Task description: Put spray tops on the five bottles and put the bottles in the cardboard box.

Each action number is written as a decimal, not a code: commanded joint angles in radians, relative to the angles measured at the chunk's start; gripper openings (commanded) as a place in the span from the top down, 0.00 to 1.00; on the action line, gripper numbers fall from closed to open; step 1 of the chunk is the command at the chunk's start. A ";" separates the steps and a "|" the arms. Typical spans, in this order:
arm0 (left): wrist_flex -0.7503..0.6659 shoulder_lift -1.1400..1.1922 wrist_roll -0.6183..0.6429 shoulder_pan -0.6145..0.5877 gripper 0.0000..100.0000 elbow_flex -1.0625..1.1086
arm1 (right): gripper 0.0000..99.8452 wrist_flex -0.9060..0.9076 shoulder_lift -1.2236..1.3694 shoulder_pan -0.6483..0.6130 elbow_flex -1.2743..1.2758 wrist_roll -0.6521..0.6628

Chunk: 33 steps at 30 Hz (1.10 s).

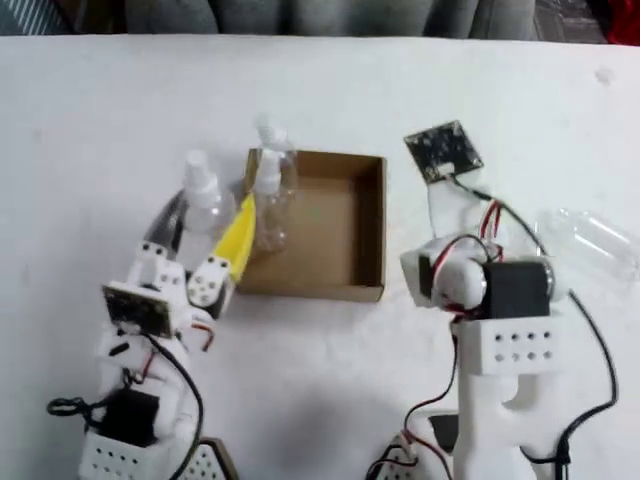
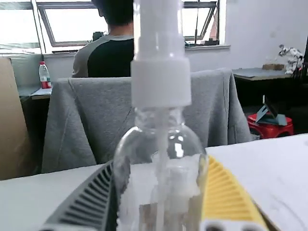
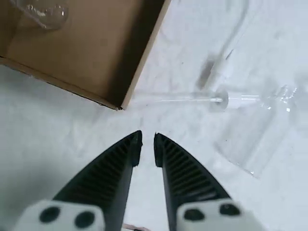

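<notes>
My left gripper [image 1: 203,228] is shut on a clear bottle [image 1: 205,200] with a white spray top [image 2: 160,72]. It holds the bottle upright between the grey and the yellow finger [image 1: 238,238], just outside the left wall of the cardboard box [image 1: 345,285]. Two capped bottles [image 1: 270,195] stand inside the box against that wall. My right gripper [image 3: 147,142] hangs slightly open and holds nothing, above the table right of the box's near corner [image 3: 120,103]. A loose spray top [image 3: 219,99] with its tube lies beyond it, beside a clear uncapped bottle [image 1: 590,240] lying on its side.
The right half of the box floor [image 1: 335,230] is bare. A second white spray top [image 3: 222,72] lies on the table near the first. The right arm's body [image 1: 500,330] stands between the box and the lying bottle. A grey chair back [image 2: 144,120] stands behind the table.
</notes>
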 commanded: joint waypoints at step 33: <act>0.313 0.562 0.190 -0.048 0.98 -0.552 | 0.98 -0.782 -0.693 -0.848 0.706 -0.462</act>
